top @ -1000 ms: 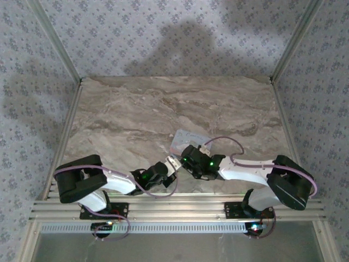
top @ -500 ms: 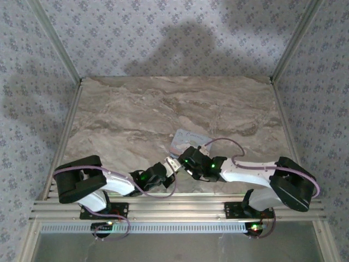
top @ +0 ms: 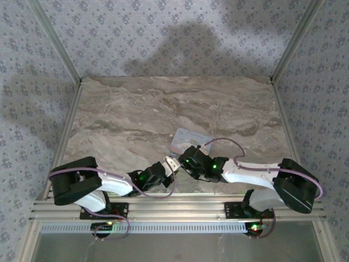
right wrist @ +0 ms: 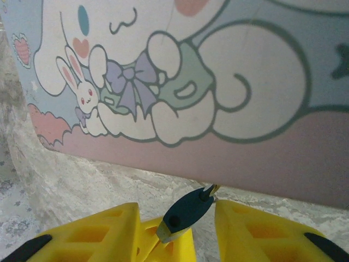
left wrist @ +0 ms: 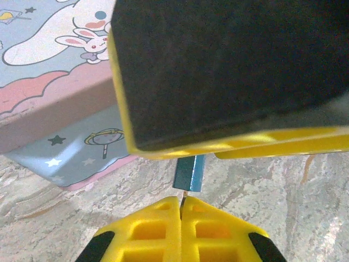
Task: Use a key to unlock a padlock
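1. Marble-patterned table between patterned walls; both arms meet near its front edge, just beside a pale blue tin.
2. That tin lies flat with its cartoon-rabbit lid on, so its contents are hidden.
3. On the left gripper the jaws are pressed together, pinching the brass key, whose tip meets the dark-blue padlock.
4. On the right gripper the jaws stand partly apart with the padlock between them, just beside the tin; whether they clamp it I cannot tell.
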### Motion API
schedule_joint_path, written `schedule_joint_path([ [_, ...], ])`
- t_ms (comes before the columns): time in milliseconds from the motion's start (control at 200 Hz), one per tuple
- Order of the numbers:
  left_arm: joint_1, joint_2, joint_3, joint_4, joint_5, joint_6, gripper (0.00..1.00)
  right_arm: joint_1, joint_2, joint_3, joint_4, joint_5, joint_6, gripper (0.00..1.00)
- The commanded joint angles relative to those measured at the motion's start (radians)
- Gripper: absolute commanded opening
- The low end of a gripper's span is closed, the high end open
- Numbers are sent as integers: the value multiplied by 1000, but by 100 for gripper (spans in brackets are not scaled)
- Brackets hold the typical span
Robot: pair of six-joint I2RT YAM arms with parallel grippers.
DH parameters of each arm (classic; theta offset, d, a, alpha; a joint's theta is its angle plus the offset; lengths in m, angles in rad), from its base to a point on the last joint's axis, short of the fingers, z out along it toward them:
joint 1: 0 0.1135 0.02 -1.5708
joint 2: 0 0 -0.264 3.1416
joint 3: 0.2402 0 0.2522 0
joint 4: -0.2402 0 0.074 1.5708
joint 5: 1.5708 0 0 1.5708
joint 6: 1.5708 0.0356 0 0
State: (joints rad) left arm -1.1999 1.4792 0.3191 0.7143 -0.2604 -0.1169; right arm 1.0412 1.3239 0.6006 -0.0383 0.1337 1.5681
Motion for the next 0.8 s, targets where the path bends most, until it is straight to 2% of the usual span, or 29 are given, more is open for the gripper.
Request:
schedule_joint_path([
  [0,-36,-14,25,122,35,39,0,10,30,4,26,-17,15,38],
  [205,-41,2,23,153,41,39,0,-1,48,-11,60,-43,21,38],
  [335,-41,0,17,174,50,27,0,-14,51,-21,80,-53,35,52],
  [495,-41,3,0,204,49,20,0,-33,47,-21,83,-72,42,56],
  [794,-41,20,-10,245,54,22,0,-63,65,16,50,-104,21,33],
])
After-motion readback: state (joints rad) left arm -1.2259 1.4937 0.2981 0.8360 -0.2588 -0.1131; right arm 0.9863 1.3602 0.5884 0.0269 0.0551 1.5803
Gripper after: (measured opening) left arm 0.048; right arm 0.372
